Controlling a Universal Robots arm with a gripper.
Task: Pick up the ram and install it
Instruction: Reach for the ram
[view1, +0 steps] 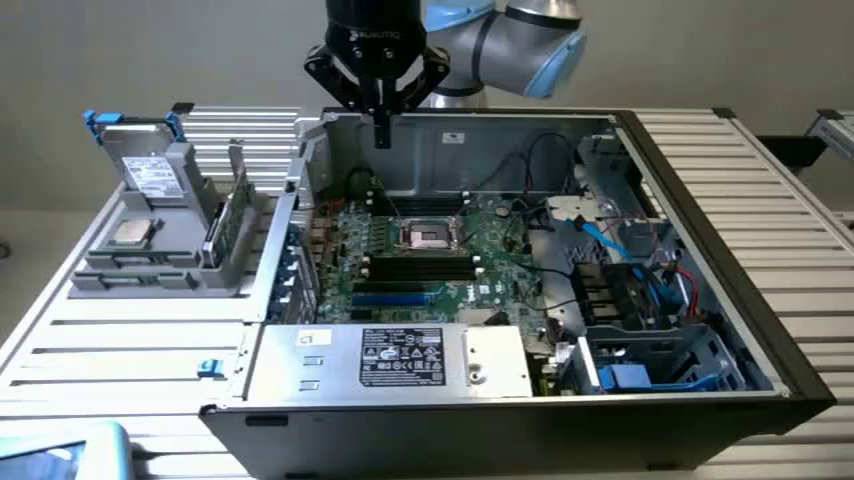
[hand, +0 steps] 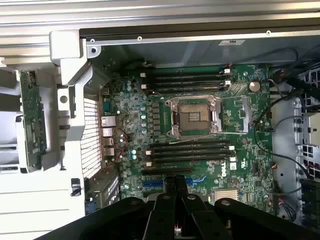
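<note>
A: Where does the ram sit right now?

B: The ram (view1: 222, 228) stands on edge in a grey holder (view1: 134, 278). It is outside the computer case (view1: 441, 150), well off to the exterior view's left of the tool and lower than it. The wrist view catches the same green stick off to one side of the case wall. Nothing touches it.

A: And the tool?

B: The tool (view1: 383, 142) hangs high over the rear wall of the case with its two fingers pressed together and nothing between them. In the wrist view the tool (hand: 175, 180) points down at the motherboard (hand: 235, 115), with the long black memory slots (hand: 190, 150) just ahead of the fingertips.

A: What else is near the stick?

B: A hard drive (view1: 154, 175) leans in the same holder, and a square processor chip (view1: 130, 233) lies beside it. Both are farther from the tool than the ram. The holder rests on the slatted desk (view1: 120, 350).

A: So how would you do the pick well?

B: I'd say the work is at the reach. The fingers should be spread before they come down, since closed they would only knock the stick. I'd line the gap up with the thin faces of the board and take it near the middle of its upper edge so it hangs level. Then I'd lift straight up along the holder's groove. A skewed grip would likely make it bind in the groove.
</note>
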